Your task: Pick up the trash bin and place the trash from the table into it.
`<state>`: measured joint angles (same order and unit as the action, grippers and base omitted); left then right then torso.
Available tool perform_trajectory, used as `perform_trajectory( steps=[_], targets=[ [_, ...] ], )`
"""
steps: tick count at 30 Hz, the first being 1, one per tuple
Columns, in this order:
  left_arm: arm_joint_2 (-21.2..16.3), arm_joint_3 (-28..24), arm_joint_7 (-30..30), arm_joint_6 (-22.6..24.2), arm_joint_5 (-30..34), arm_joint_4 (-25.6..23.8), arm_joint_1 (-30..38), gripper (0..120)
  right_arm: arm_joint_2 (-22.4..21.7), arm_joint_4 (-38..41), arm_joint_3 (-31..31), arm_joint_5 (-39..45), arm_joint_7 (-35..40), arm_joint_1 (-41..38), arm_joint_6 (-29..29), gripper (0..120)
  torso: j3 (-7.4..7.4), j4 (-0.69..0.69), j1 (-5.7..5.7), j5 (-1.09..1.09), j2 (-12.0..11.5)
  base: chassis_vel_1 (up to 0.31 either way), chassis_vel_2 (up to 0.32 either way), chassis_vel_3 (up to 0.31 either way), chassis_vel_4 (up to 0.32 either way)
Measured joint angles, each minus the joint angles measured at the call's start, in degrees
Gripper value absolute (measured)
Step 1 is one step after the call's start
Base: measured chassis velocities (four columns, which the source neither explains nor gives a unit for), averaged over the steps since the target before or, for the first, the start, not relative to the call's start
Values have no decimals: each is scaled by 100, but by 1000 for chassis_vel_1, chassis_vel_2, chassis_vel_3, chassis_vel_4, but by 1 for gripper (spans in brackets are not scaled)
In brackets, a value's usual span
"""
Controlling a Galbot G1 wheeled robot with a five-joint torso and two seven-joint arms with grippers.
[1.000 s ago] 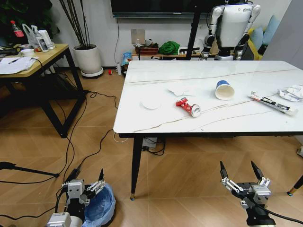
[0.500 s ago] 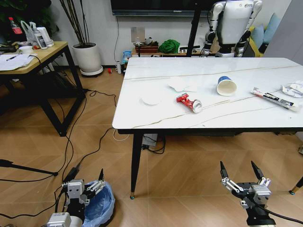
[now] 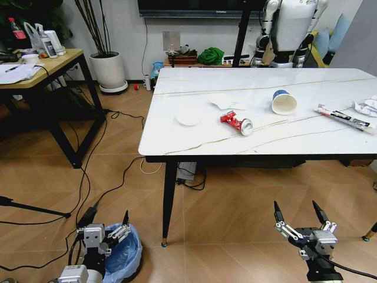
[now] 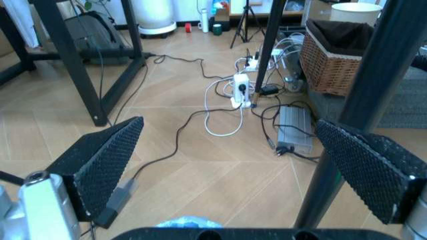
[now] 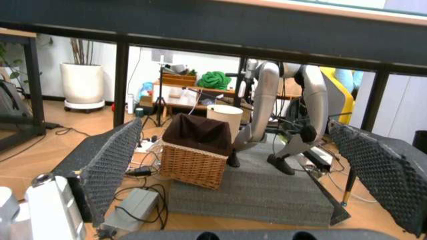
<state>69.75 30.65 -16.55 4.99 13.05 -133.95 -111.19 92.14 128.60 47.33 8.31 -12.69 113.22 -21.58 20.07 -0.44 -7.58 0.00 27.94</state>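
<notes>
The trash bin, lined with a light-blue bag, stands on the floor by the table's near left leg. My left gripper hovers just left of and above its rim, open and holding nothing; a bit of the blue bag shows below its pads. My right gripper hangs open and low in front of the table. On the tabletop lie a white disc, crumpled paper, a crushed red can, a paper cup, a long wrapper and more crumpled paper.
A wooden desk stands at the left, with cables trailing over the floor. Behind it is a white plant pot. A humanoid robot stands behind the table. A wicker basket and a power strip sit under the table.
The whole head view has shifted: the table now sits slightly higher and wider in the picture, so the camera has moved. Both grippers and the bin keep the same pose.
</notes>
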Motion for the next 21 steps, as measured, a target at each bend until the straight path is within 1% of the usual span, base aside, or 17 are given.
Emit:
perform_trajectory(
  steps=[7, 11, 21],
  targets=[
    [-3, -2, 0, 0, 0, -5, 3, 100, 0, 6, 4, 0, -1, 3, 0, 100, -78, 0, 57, 0, -135, 0, 0, 0, 0],
    [-4, -6, -3, 2, 0, -5, 4, 100, 0, 6, 6, -3, -6, 11, -15, 100, -156, 0, 102, 0, -260, 0, 0, 0, 0],
    [-68, 5, -14, 12, 34, 40, -31, 100, 0, -24, -16, -13, -25, -20, -55, 100, -291, 0, 177, 0, -468, 0, 0, 0, 0]
  ],
)
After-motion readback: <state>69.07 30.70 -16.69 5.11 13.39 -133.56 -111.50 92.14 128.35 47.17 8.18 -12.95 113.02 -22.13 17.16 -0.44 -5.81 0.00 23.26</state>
